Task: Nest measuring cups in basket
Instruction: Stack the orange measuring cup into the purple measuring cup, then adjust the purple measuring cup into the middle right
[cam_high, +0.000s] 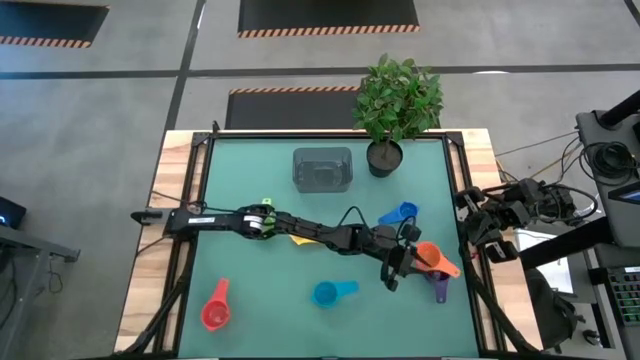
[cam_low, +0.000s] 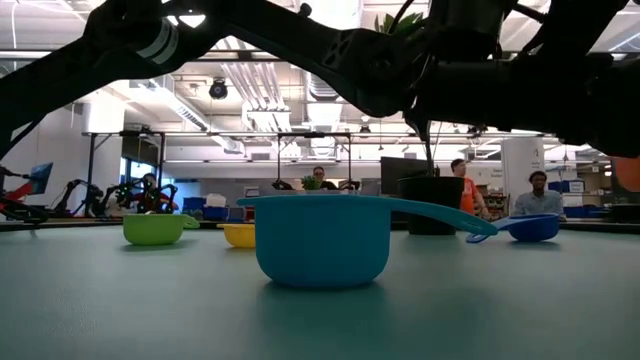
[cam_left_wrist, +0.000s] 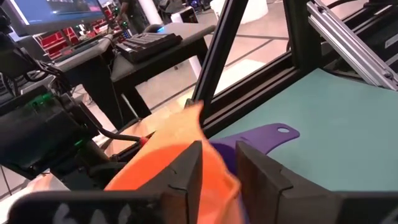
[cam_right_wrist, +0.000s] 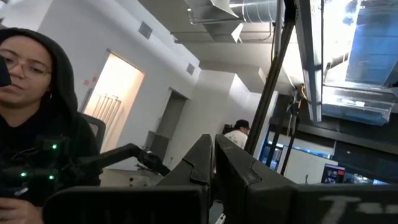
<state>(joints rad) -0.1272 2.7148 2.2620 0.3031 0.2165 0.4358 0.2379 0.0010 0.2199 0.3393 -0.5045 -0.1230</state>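
scanning left to right, a red cup (cam_high: 215, 308) lies near the table's front-left corner, then green cup (cam_high: 266, 205) and yellow cup (cam_high: 298, 238), half hidden under the left arm. the basket (cam_high: 322, 169) sits at the back beside a potted plant (cam_high: 396, 105); a blue cup (cam_high: 332, 292) lies in front. left gripper (cam_high: 405, 262) pinches the orange cup (cam_high: 434, 259) over a purple cup (cam_high: 439, 289). right gripper (cam_right_wrist: 214, 163), closed, waits off the table's right edge.

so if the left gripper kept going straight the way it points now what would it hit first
Probably the purple cup. The left gripper has the orange cup between its fingers, and the purple one lies just ahead on the mat. Beyond that comes the table's black frame rail. Depth is hard to judge here.
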